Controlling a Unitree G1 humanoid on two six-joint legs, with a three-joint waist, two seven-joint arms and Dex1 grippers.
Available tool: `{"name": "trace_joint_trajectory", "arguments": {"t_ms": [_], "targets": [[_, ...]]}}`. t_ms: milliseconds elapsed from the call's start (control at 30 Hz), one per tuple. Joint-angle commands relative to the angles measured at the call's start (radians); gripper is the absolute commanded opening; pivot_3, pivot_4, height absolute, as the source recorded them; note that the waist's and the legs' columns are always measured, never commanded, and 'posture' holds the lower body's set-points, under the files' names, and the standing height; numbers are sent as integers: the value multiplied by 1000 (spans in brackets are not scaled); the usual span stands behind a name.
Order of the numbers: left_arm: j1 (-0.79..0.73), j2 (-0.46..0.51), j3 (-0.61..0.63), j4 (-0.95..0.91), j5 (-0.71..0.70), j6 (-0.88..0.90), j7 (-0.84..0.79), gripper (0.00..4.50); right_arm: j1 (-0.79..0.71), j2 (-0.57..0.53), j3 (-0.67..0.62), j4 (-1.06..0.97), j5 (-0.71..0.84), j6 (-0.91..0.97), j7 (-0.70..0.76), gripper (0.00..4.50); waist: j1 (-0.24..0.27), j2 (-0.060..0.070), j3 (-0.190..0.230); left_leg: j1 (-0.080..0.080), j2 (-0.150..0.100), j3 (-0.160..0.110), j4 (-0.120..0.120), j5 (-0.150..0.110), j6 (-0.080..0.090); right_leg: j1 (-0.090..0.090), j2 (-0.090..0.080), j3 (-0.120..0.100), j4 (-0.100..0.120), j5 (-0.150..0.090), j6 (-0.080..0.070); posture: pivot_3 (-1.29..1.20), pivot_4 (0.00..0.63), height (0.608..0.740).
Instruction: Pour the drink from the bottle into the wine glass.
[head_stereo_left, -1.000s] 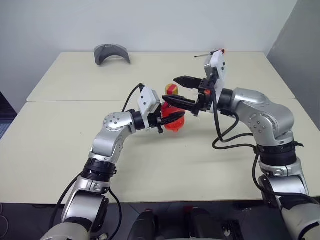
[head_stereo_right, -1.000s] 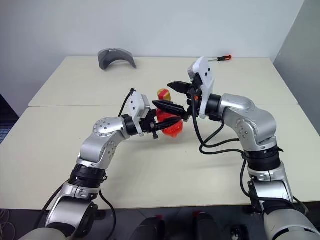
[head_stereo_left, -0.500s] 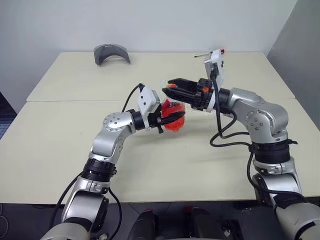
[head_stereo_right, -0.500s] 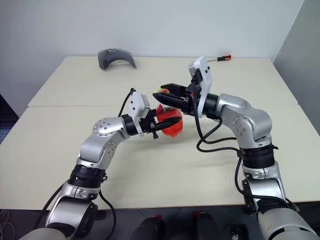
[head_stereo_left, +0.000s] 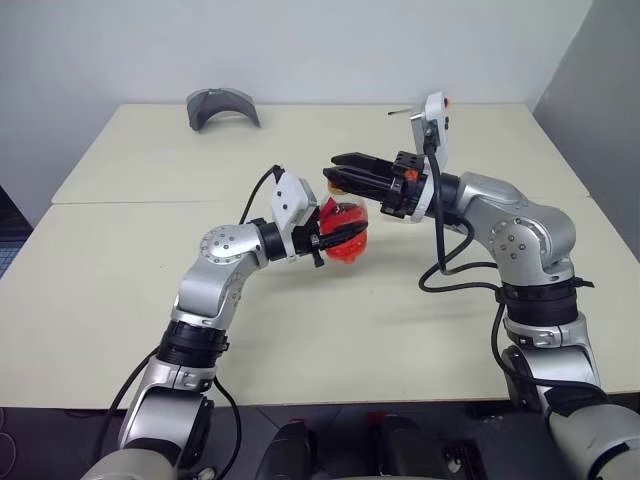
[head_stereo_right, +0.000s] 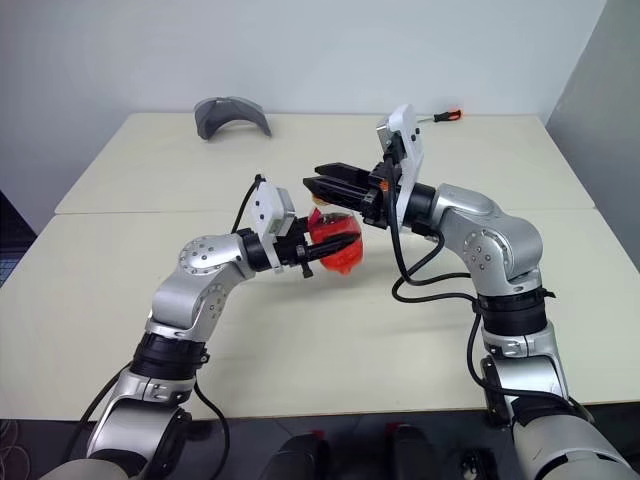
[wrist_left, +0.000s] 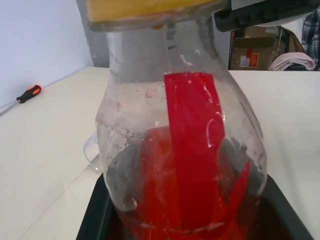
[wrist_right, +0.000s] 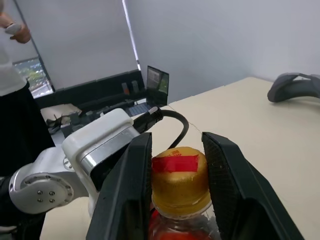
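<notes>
Table (head_stereo_left: 130, 300) open (grey piece (head_stereo_left: 222, 105) far back).

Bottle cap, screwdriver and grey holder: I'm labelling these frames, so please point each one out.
bottle cap (wrist_right: 179, 180): right wrist view, yellow side below the red band.
screwdriver (head_stereo_right: 452, 114): right eye view, orange handle.
grey holder (head_stereo_left: 222, 106): left eye view, curved top.

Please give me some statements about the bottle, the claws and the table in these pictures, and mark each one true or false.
1. The left claw grips the small clear plastic bottle of red liquid. True.
2. The right claw is closed on the bottle's yellow cap with red band. True.
3. The bottle lies flat on the cream table. False: it is held above it.
4. A blue cup stands at the table's far edge. False: a grey curved object lies there.
</notes>
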Motion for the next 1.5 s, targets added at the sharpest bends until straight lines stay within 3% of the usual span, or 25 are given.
{"name": "trace_joint_trajectory", "arguments": {"t_ms": [33,167,267,533,600,900,1167,1500], "targets": [[55,38,-6,-177,-71,41,-55,1527,-69,-4,22,27,9,-46,118,1209,-4,0,0,0,0,0,0,0,0,0,0,0,0,0,0,0,150,740],[221,133,12,-448,-201,154,-80,1526,-136,-28,119,128,-45,-135,359,1209,-14,1,1,0,1,0,-1,0,0,-1,0,1,0,0,0,0,150,740],[265,166,44,-539,-257,207,-43,1524,-182,-17,152,230,-95,-213,431,1209,-10,1,1,1,0,-1,-1,-1,1,-1,0,0,0,0,0,0,150,740],[304,199,85,-596,-291,253,2,1478,-226,0,154,353,-162,-340,503,1209,6,1,1,0,0,-1,0,0,-1,1,-1,-1,-2,0,0,0,150,740],[295,201,84,-580,-284,245,6,1461,-214,-11,135,325,-151,-311,496,1587,4,1,1,0,0,0,0,1,-1,1,-1,0,-2,0,0,0,150,740],[247,196,74,-441,-223,180,-3,1420,-85,-146,7,30,-40,-45,353,4483,5,1,1,0,0,-1,0,0,1,0,-1,-1,-1,0,0,0,150,740],[112,120,44,-161,-92,68,40,1420,51,-121,-108,-200,-4,92,29,4500,4,1,1,0,0,-1,0,-1,1,0,-1,-1,0,0,0,0,150,740],[9,29,10,-2,-25,-32,18,1419,83,-38,-44,-255,-32,71,-122,4500,0,1,1,0,0,0,0,0,0,0,0,0,0,0,0,0,150,740]]}}
